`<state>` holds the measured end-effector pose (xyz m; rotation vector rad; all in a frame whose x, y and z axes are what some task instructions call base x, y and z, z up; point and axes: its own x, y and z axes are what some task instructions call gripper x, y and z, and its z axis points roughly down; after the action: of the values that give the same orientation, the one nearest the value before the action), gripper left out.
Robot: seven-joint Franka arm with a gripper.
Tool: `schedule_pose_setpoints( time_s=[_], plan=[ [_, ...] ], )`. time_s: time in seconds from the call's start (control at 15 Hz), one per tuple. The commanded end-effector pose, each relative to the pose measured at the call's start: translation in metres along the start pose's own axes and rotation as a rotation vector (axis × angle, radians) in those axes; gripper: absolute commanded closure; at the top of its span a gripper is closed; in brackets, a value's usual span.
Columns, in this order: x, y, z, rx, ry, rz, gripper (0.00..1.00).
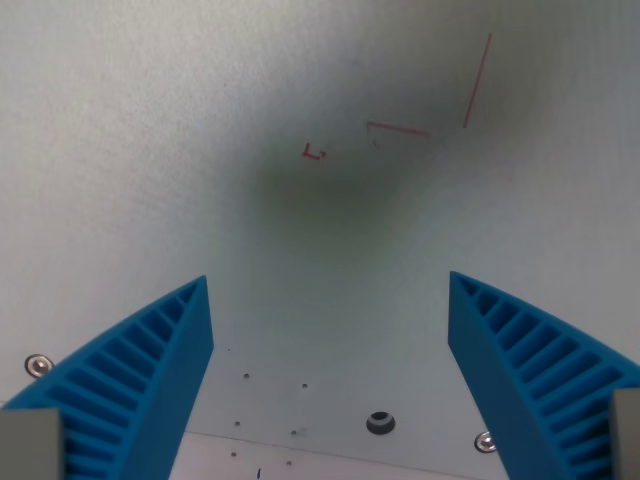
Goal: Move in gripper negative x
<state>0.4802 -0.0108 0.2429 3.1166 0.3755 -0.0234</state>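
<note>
Gripper (330,290): it is hanging over a pale board, its two blue ribbed fingers (150,370) standing wide apart with nothing between them. The task's thing is the gripper itself, and it is filling the lower corners of the wrist view.

Board (120,150): flat, grey-white and mostly bare, it is lying under the fingers and running out of the picture at the top and sides. I am judging the gripper to be clear of it, not touching.

Shadow (340,170): a soft dark patch is sitting on the board ahead of the fingers, likely the arm's own.

Red marks (398,128): thin red lines and a small red corner are lying flat beyond the fingertips, toward the top of the picture.

Fittings: a dark hole (380,422) is sitting between the fingers near the bottom edge, with one screw (38,365) at the wrist view's left and another screw (485,440) at its right. All look flush or nearly so.

Doing the step well: I would be keeping the height and the tilt steady and sliding straight along one axis only. Which way negative x runs here, I cannot tell.

Room: nothing tall is standing anywhere on the board, so sideways travel looks free. A board edge is showing at the bottom.
</note>
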Motion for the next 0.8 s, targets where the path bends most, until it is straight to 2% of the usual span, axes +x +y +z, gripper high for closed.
schedule_pose_setpoints(
  time_s=[0.07,0.8],
  plan=[
    [-0.005,0.0,-0.001,-0.001,0.002,0.0,0.0],
    [-0.06,0.0,-0.001,-0.001,0.002,0.0,0.0]
  ],
)
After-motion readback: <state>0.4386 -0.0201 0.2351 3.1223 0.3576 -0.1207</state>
